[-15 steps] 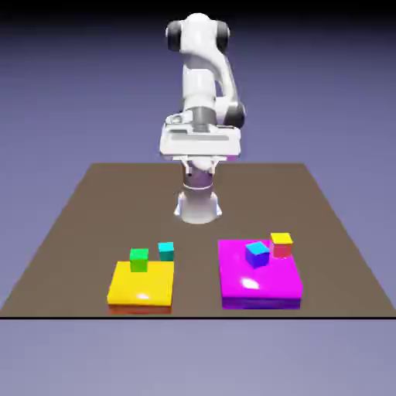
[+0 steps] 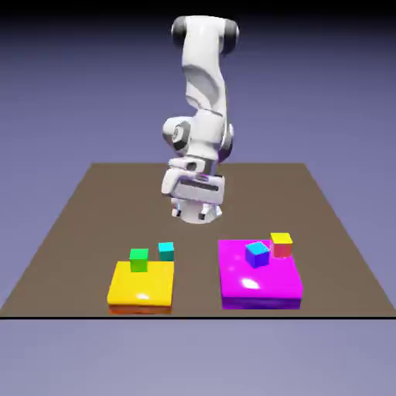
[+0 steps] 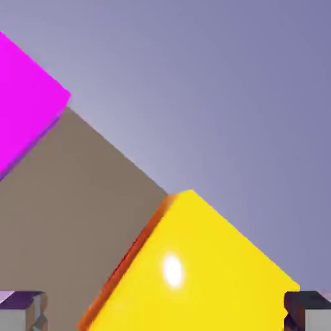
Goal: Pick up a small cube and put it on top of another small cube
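The small cyan cube (image 2: 166, 250) sits on the table right behind the yellow slab (image 2: 139, 288), just beside a green cube (image 2: 138, 259) that stands on the slab's back edge. My gripper (image 2: 193, 207) hangs well above the table and farther back than the cubes, touching nothing. In the hand view my gripper (image 3: 165, 317) is open: its two grey fingertips (image 3: 22, 310) stand far apart at the bottom corners with nothing held between them. That view shows the yellow slab (image 3: 194, 265) but not the cyan cube.
A magenta slab (image 2: 259, 282) lies at the exterior view's right with a blue cube (image 2: 257, 254) on it. Behind it sits a small red cube with a yellow top. The magenta slab (image 3: 26, 110) also shows in the hand view's upper left.
The arm has bent forward and the hand has dropped lower and tilted toward the slabs. No cube or slab has moved.
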Motion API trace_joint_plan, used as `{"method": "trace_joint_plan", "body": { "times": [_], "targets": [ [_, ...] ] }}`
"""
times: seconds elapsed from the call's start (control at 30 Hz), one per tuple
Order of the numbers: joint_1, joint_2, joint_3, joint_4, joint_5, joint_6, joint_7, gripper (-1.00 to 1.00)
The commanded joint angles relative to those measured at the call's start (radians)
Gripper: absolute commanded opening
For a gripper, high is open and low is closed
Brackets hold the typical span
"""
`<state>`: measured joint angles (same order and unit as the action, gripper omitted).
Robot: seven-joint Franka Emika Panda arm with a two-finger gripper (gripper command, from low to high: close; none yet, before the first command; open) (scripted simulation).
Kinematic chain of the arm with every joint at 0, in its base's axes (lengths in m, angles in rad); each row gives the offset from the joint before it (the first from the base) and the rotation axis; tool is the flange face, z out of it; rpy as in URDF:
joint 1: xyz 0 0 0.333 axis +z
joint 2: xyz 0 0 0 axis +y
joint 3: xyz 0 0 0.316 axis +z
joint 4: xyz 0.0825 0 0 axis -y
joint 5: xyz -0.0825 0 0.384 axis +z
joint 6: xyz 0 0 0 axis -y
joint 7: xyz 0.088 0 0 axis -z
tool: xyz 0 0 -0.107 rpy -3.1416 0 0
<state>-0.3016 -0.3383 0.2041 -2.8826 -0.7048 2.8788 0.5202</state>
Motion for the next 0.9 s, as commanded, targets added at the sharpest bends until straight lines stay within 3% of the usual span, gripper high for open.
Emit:
{"method": "trace_joint_plan", "body": {
  "times": [0.0,0.6,0.87],
  "targets": [
    [-0.019,0.014,0.013,-0.004,-0.044,-0.010,-0.014,0.00],
    [-0.356,0.263,0.232,-0.082,-0.801,-0.180,-0.251,0.00],
    [-0.379,0.517,0.180,0.030,-1.096,-0.275,-0.025,0.00]
  ]
}}
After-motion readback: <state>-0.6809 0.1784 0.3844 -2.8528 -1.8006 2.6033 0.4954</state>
